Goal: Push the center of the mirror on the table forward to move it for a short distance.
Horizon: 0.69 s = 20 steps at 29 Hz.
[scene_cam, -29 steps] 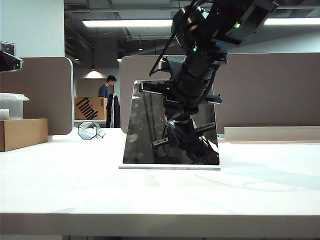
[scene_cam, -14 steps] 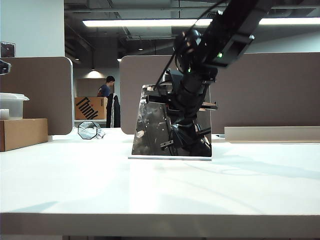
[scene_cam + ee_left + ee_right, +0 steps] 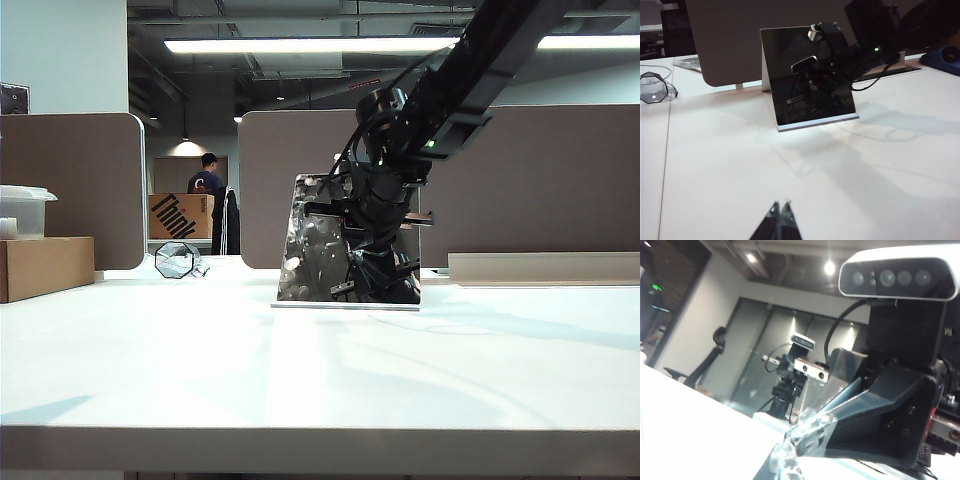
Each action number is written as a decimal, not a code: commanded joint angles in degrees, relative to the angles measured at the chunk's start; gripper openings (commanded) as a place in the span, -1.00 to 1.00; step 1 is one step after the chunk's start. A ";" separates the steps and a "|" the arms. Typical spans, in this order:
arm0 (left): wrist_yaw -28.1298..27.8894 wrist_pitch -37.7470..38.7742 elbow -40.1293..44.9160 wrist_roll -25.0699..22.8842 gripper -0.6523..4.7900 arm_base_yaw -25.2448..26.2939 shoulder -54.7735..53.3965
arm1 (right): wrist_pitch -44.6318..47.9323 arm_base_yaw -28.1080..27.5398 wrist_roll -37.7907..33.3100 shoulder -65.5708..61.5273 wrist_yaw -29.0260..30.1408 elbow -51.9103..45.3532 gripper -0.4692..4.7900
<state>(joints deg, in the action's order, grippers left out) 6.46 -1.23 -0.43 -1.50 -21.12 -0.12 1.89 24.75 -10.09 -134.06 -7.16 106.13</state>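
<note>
The mirror (image 3: 310,240) leans back on its thin white base plate, standing mid-table (image 3: 300,380) in the exterior view. My right gripper (image 3: 362,245) reaches down from the upper right, its shut fingertips pressed against the middle of the dark face. In the right wrist view the mirror (image 3: 715,365) fills the picture, and the right gripper (image 3: 788,447) meets its own reflection there. The left wrist view has the mirror (image 3: 785,65) far ahead with the right arm (image 3: 865,45) on it. My left gripper (image 3: 781,209) hovers shut and empty over bare table, well short of the mirror.
A small octagonal glass object (image 3: 177,260) sits at the back left, also in the left wrist view (image 3: 652,87). A cardboard box (image 3: 45,268) with a plastic container (image 3: 22,210) stands at the far left. Brown partition panels (image 3: 540,180) close the back.
The mirror has slid away across the table towards the partitions and slightly right, looking smaller now. The right arm has stretched forward with it, staying on its face.
</note>
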 commanded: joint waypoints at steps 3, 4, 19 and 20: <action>0.26 -0.55 0.04 -0.02 -0.78 0.48 -0.04 | -1.31 -1.44 1.57 -4.33 0.00 8.48 -0.84; 0.26 -0.55 0.04 -0.02 -0.78 0.90 -0.04 | -1.68 -1.68 1.57 -5.07 0.02 10.16 -0.84; 0.02 -0.55 0.04 -0.02 -0.78 3.06 -0.04 | -4.37 -4.94 3.69 -17.27 0.42 28.30 -0.84; 0.00 -0.50 0.04 -0.02 -0.78 3.06 -0.04 | -4.44 -5.27 4.15 -17.66 0.42 28.94 -0.84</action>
<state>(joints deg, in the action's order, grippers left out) 6.39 -1.23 -0.43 -1.50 -18.09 -0.10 -2.48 20.12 -6.74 -151.35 -6.07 134.21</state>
